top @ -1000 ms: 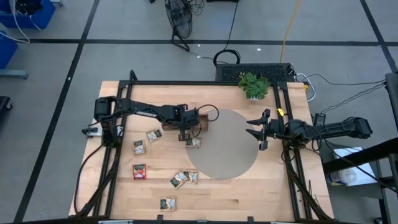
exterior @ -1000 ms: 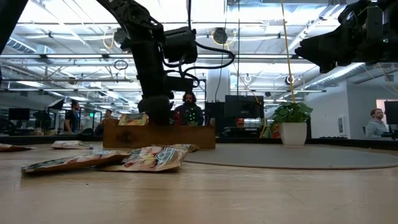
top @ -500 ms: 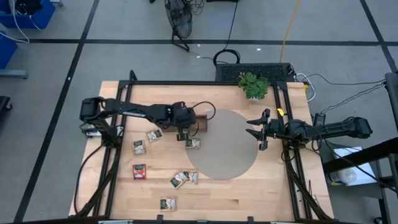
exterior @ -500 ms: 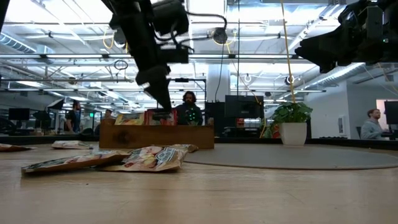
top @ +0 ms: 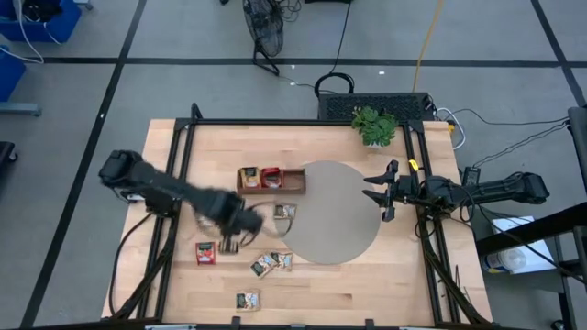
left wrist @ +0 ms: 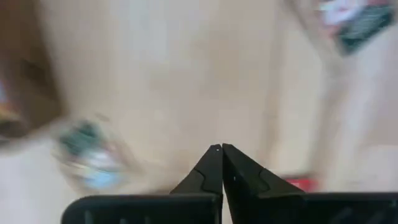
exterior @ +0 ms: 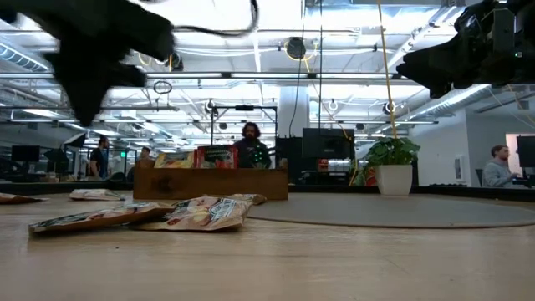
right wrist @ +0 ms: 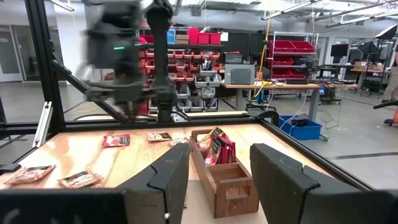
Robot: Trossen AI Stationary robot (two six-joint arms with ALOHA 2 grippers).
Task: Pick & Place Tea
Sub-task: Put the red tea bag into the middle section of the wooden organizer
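Observation:
Tea sachets lie loose on the wooden table: a red one, a pair, one near the front edge and one by the mat. A yellow sachet and a red sachet stand in the brown wooden tray. My left gripper hangs shut and empty above the table, beside the loose red sachet, pointing down; its fingertips meet. My right gripper waits open at the table's right, level, facing the tray.
A round grey mat lies right of the tray. A small potted plant stands at the far edge. Black frame rails run along both table sides. People show in the room beyond the table.
My left gripper has risen off the tray and swung fast toward the table's near-left, over the loose sachets, tipping to point straight down. The red sachet stays standing in the tray.

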